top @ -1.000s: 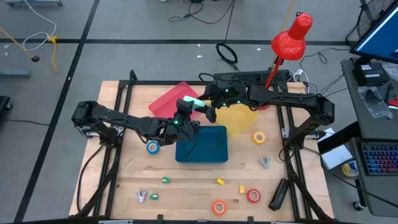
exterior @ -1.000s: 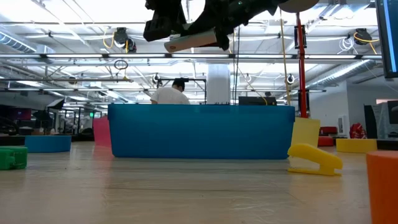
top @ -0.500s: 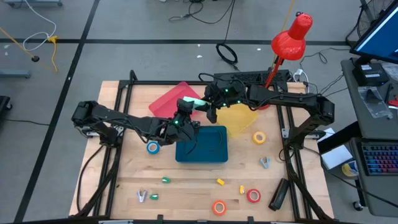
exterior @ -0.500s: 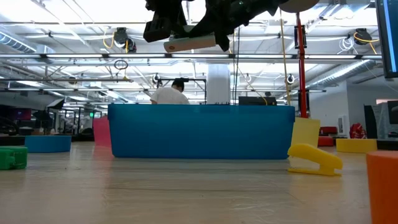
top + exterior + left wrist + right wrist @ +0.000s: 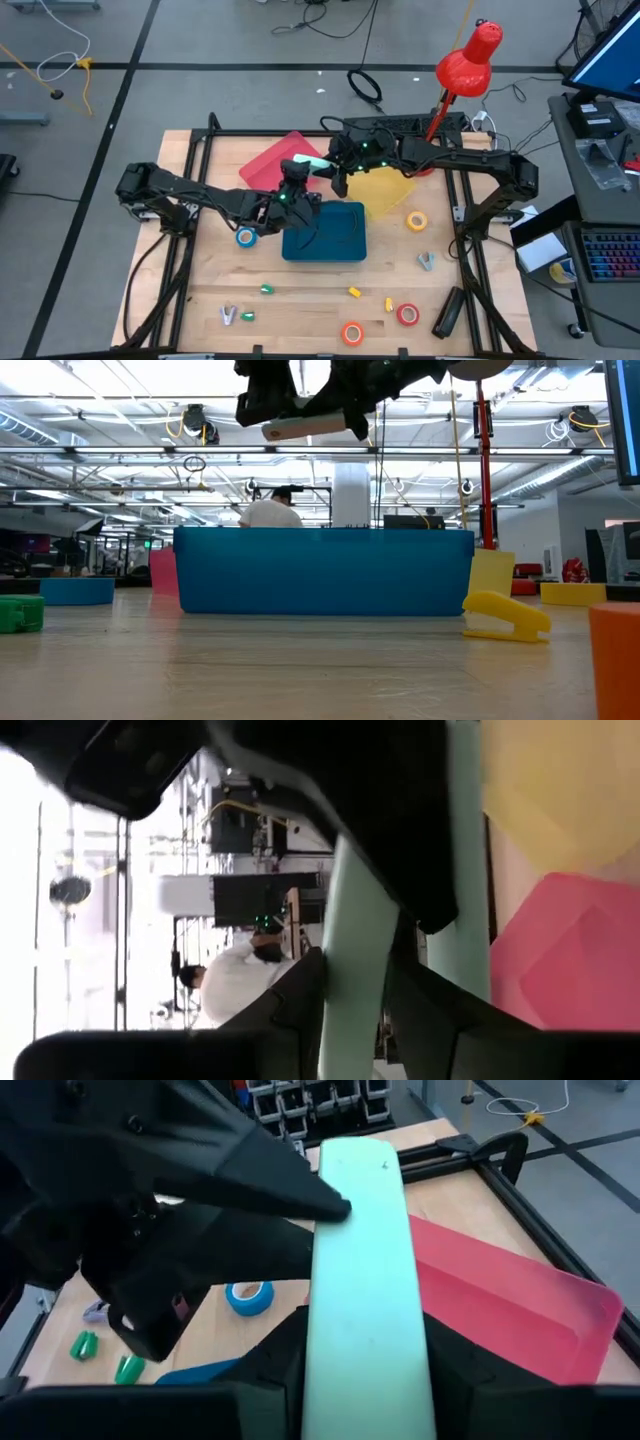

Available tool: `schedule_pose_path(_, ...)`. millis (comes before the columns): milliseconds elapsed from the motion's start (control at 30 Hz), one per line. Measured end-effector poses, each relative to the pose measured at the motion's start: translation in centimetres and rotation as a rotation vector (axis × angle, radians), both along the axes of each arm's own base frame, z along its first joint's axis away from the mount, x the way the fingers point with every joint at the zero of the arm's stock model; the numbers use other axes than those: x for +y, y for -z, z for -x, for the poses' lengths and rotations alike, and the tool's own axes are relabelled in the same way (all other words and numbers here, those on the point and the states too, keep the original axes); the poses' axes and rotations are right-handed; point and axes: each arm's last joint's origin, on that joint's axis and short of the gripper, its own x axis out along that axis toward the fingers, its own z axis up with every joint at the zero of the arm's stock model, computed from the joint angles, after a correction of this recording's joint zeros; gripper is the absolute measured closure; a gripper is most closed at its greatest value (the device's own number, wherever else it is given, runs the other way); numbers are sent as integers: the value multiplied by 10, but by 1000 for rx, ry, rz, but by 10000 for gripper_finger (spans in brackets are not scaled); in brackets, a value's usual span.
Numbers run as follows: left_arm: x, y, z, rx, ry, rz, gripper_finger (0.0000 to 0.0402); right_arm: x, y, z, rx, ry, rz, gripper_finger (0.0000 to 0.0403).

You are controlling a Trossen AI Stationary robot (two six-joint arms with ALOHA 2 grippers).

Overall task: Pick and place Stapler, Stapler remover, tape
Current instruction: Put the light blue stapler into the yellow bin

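The stapler [image 5: 314,164] is pale mint green and hangs in the air between my two grippers, over the far rim of the blue bin [image 5: 325,245]. In the low view the stapler [image 5: 305,428] sits high above that bin [image 5: 325,572], nearly level. My left gripper [image 5: 297,172] comes in from the table's left and my right gripper [image 5: 336,176] from the right, each shut on one end. Tape rolls lie flat on the table: blue [image 5: 246,237], yellow [image 5: 416,220], orange [image 5: 352,333] and red [image 5: 407,315]. Two staple removers [image 5: 229,316] [image 5: 427,261] lie apart from both grippers. My left gripper has the stapler's left end [image 5: 352,982] pinched between its two fingers [image 5: 290,1010], coming roughly level from the table's left. The stapler is lifted clear of everything below. My right gripper has the stapler's right end [image 5: 360,1350] pinched between its two fingers [image 5: 272,1372], coming from the table's right, with the stapler's length running forward from the fingers. The stapler stays about level in the air.
A red tray [image 5: 275,160] and a yellow tray [image 5: 385,187] sit behind the blue bin. A black stapler [image 5: 449,311] lies near the right front corner. Small green bits [image 5: 267,289] and yellow bits [image 5: 354,292] dot the near table. A red lamp [image 5: 468,60] stands at the far right.
Held by both grippers, the stapler has stayed in about the same place. My right gripper has shut on the stapler.
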Motion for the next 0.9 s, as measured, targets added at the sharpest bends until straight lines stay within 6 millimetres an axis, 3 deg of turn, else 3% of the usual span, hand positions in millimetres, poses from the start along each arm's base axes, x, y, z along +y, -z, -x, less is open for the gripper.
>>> schedule_pose_path(267, 1, -3, 3, -114, -103, -13, 179, -2, 6, 3, 62, 53, 14, 291)
schedule_pose_path(467, 2, -6, 8, -151, -273, -131, 110, -8, 13, 8, 159, 167, 67, 291)
schedule_pose_path(667, -2, -11, 14, -314, -279, -80, 91, -24, 20, 26, 300, 368, 137, 291)
schedule_pose_path(900, -8, -7, 25, -484, -247, 19, 109, -40, 45, 48, 438, 494, 38, 291)
